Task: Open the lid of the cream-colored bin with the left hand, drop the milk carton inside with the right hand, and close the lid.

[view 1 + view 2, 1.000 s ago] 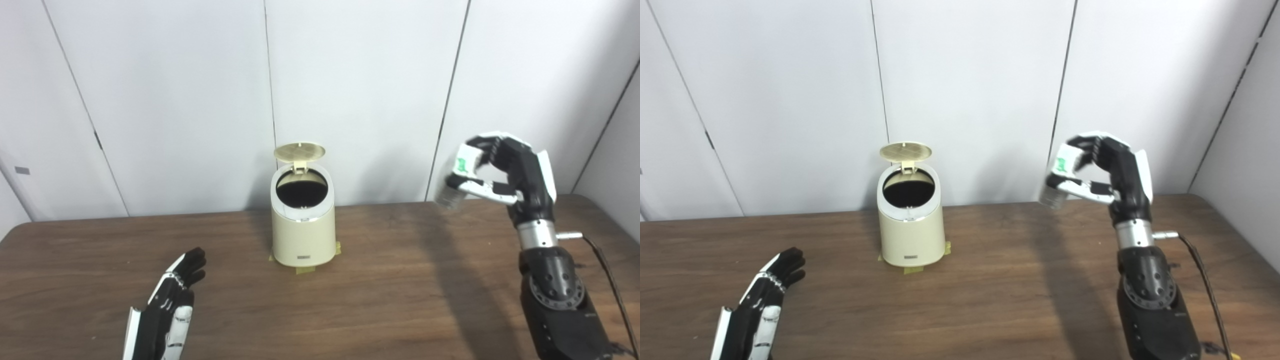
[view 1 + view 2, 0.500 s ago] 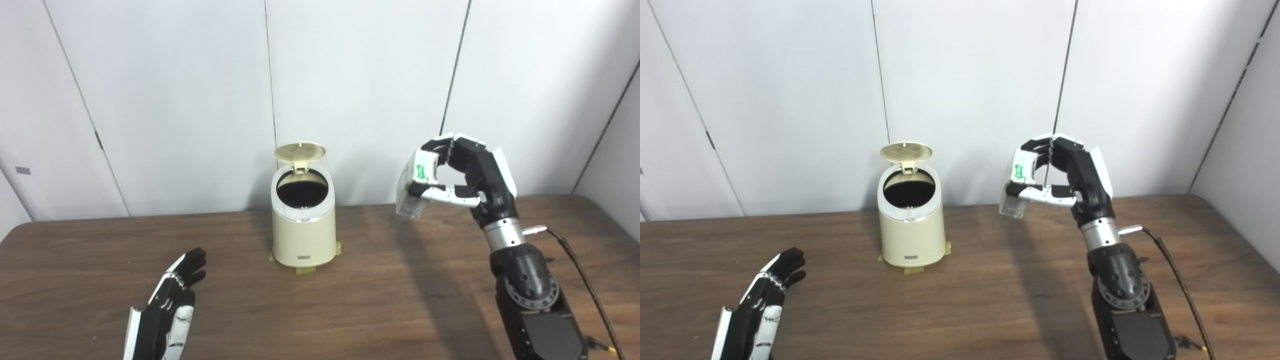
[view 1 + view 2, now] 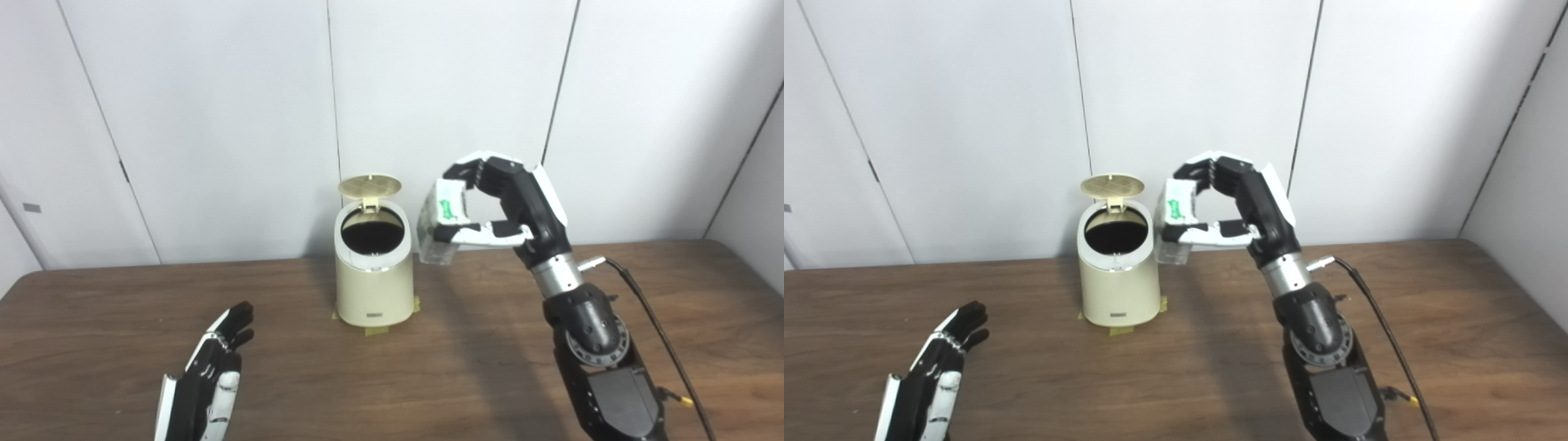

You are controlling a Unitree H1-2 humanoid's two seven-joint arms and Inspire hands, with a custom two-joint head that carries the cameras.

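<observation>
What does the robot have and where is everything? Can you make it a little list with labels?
bin: cream-colored bin standing on the wooden table
lid: lid flipped up, the hole open and dark
carton: milk carton up in the air, just right of the bin's opening
right hand: right hand gripping the carton
left hand: left hand open, low near the table, holding nothing

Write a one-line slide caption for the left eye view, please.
Right hand holds the carton beside the open bin; left hand rests open.
</observation>
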